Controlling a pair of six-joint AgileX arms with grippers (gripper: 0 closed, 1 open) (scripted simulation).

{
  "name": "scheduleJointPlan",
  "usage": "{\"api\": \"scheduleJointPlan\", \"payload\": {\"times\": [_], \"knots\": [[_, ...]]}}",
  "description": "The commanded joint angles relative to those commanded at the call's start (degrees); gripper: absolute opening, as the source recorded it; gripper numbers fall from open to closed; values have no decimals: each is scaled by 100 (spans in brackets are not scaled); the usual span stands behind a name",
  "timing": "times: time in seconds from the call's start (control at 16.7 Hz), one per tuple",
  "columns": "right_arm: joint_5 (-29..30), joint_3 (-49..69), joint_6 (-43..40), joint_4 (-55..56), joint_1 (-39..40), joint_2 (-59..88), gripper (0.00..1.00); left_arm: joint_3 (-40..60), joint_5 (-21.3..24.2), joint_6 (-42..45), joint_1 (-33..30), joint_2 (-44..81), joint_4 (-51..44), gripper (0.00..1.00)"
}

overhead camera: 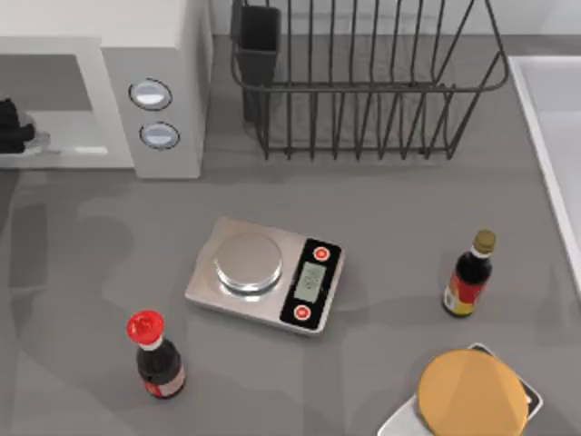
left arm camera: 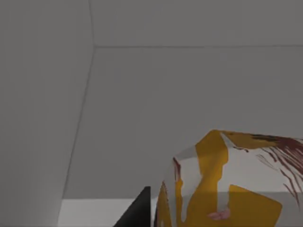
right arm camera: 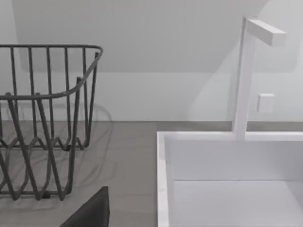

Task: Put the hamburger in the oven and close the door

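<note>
The white oven stands at the table's back left, its pale grey inside open to the front. My left gripper reaches into that cavity at the picture's left edge. In the left wrist view the hamburger, yellow and white with dark red streaks, sits close to the camera against one dark finger, with the oven's grey inner walls behind it. The gripper looks shut on it. The door is out of view. A dark piece of my right gripper shows in the right wrist view, parked near the sink.
A silver kitchen scale lies mid-table. A red-capped bottle stands front left, a gold-capped one to the right. A tan disc on a white base sits front right. Behind are a wire dish rack and a white sink.
</note>
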Motion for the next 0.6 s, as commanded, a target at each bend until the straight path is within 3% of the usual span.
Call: {"api": "scheduleJointPlan", "payload": {"times": [0.36,0.6], "knots": [[0,0,0,0,0,0,100,73,-5,23,-24,-11,-49,0],[0,0,0,0,0,0,100,877,23,90,-40,41,-517,0]]}}
